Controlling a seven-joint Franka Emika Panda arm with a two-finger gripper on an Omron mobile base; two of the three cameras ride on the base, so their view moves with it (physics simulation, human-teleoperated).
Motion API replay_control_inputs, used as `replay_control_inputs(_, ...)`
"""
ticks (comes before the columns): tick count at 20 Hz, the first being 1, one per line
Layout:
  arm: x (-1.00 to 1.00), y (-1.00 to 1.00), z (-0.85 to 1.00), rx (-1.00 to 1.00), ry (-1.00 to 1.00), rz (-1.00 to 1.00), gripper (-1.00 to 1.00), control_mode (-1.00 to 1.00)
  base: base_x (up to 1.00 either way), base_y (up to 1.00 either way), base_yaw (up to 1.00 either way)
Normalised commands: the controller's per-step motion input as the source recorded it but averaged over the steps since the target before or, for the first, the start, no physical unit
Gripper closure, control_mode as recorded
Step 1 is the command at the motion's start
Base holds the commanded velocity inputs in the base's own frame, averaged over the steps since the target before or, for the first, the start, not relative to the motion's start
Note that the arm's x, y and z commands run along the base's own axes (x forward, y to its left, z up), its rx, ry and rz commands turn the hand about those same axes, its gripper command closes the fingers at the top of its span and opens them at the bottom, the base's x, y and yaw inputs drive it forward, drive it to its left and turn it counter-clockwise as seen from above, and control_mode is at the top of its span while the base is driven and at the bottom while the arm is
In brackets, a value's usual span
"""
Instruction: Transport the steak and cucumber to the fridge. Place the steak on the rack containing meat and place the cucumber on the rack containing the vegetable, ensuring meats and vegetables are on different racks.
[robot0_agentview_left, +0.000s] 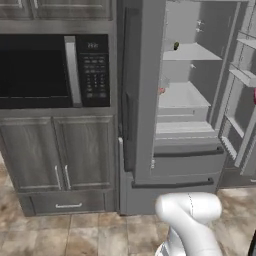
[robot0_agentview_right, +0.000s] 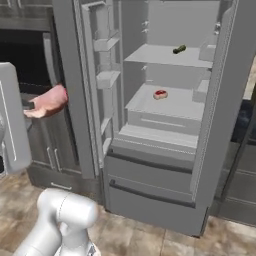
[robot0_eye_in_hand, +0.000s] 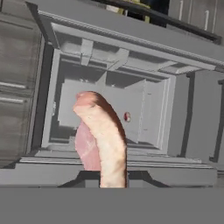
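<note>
**Steak in hand, fridge open, nothing shelved yet**

Steak (robot0_agentview_right: 49, 101) clamped between closed fingers, held up in front of the open fridge (robot0_agentview_right: 220, 115) and well short of its shelves; seen edge-on in the hand view (robot0_eye_in_hand: 101, 135), hanging across the fridge interior. Gripper (robot0_agentview_right: 33, 107) just showing at the left edge of the right base view, beside the white forearm.

Inside: small green item (robot0_agentview_right: 179, 49) on the upper shelf, likely the vegetable; small red item (robot0_agentview_right: 160, 94) on the shelf below, likely the meat. Lower shelf therefore judged the steak's target.

Progress: roughly the first half under way. Carried to the fridge, not yet placed. Left to do: reach in, set steak beside the red item, release, then fetch the cucumber and place it on the upper shelf.
</note>
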Motion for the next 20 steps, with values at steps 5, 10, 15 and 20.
replay_control_inputs(5, 0.00, 0.00, 0.00, 0.00, 0.00, 0.00, 1.00, 1.00, 0.73, -0.35, 0.03)
replay_control_inputs(10, 0.00, 0.00, 0.00, 0.00, 0.00, 0.00, 1.00, 1.00, 0.89, -0.14, 0.00)
replay_control_inputs(15, 0.00, 0.00, 0.00, 0.00, 0.00, 0.00, 1.00, 1.00, 0.97, -0.07, 0.00)
replay_control_inputs(20, 0.00, 0.00, 0.00, 0.00, 0.00, 0.00, 1.00, 1.00, 0.85, -0.32, 0.06)
